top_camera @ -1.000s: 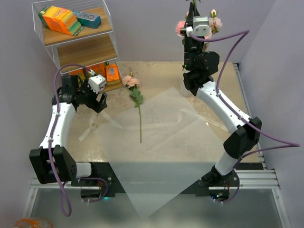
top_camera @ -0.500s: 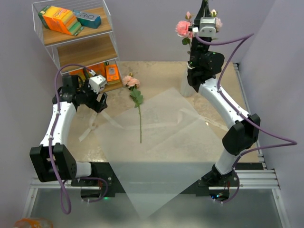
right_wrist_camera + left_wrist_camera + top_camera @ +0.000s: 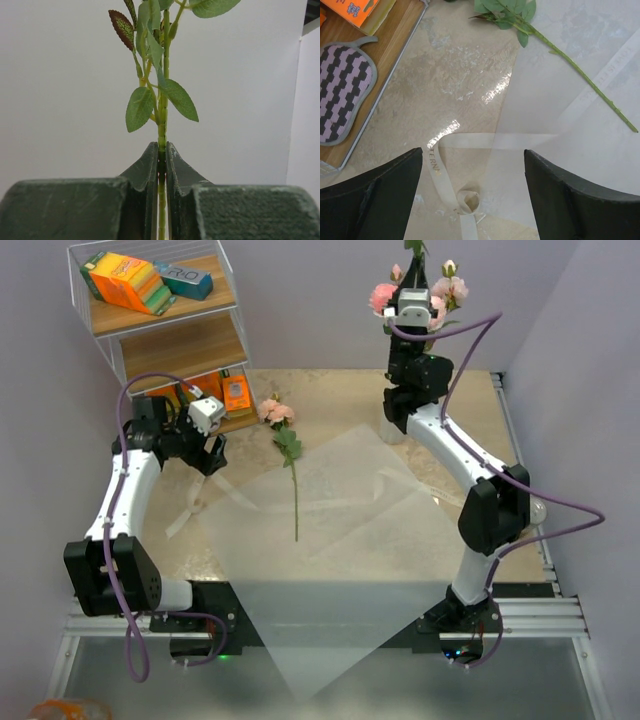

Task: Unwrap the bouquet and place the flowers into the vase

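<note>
Right claw (image 3: 161, 150) grips the flowers (image 3: 162, 131) by the stems, upright and high. Left claw (image 3: 472, 155) stands wide above the ribbon (image 3: 436, 167) on the surface (image 3: 465, 75).

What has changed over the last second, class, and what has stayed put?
The right hand, shut on the flowers, swung right, then back left, its elbow drawing inward. Nothing was taken or released. The left hand, open over the ribbon, the single rose and the paper sheet stayed put.

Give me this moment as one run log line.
right gripper: shut on flower stem, raised | left gripper: open over ribbon | rose lying partly on paper
</note>
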Robot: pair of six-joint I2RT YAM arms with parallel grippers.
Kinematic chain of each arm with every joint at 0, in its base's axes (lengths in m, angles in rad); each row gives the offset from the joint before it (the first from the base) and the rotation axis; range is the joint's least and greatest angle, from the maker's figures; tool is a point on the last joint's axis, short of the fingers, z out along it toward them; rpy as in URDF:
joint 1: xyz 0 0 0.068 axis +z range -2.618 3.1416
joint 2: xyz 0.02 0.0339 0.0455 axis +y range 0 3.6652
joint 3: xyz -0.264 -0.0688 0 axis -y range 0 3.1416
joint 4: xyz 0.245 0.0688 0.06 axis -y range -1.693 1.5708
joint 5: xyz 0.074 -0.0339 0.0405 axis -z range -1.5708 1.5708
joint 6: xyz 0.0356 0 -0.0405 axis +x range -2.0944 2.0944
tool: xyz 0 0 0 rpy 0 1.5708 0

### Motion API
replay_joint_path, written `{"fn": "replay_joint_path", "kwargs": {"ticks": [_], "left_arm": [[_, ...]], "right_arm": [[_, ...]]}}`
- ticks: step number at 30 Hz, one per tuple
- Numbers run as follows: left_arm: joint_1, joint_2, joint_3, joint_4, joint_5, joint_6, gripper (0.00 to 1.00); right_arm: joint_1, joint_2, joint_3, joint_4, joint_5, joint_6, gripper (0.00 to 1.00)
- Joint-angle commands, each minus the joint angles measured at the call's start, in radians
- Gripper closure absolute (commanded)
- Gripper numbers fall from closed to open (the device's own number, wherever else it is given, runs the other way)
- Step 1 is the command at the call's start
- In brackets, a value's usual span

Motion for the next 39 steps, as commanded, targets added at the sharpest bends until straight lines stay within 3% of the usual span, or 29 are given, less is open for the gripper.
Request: {"fn": "replay_joint_path", "kwargs": {"ticks": [1, 13, 15, 18, 21, 25, 29, 35, 39], "left_arm": [[0.011, 0.001, 0.055, -0.001, 0.032, 0.027, 0.13], [0.011, -0.024, 0.066, 0.013, 0.038, -0.008, 0.06], [0.011, -0.033, 0.066, 0.016, 0.034, -0.016, 0.0], [0.009, -0.059, 0.069, 0.018, 0.028, -0.019, 0.01], [0.011, -0.07, 0.079, 0.021, 0.017, -0.016, 0.01], [0.011, -0.059, 0.096, -0.004, 0.022, -0.016, 0.01], [0.011, -0.065, 0.103, -0.016, 0.034, -0.011, 0.0], [0.011, -0.073, 0.127, -0.031, 0.035, -0.017, 0.01], [0.011, -0.079, 0.141, -0.047, 0.042, -0.017, 0.01]], "right_arm": [[-0.001, -0.003, -0.036, 0.094, 0.009, -0.048, 1.0], [-0.01, -0.008, -0.197, 0.044, 0.109, 0.049, 1.0], [-0.01, -0.009, -0.232, 0.053, 0.136, 0.067, 1.0], [-0.013, -0.015, -0.298, 0.067, 0.152, 0.082, 0.96], [-0.013, -0.045, -0.364, 0.041, 0.17, 0.154, 0.83], [-0.012, -0.098, -0.384, -0.112, 0.173, 0.24, 0.37], [-0.013, -0.209, -0.426, -0.214, 0.141, 0.349, 0.18], [-0.013, -0.413, -0.508, -0.326, 0.115, 0.42, 0.15], [-0.053, -0.411, -0.386, -0.56, 0.095, 0.486, 0.15]]}}
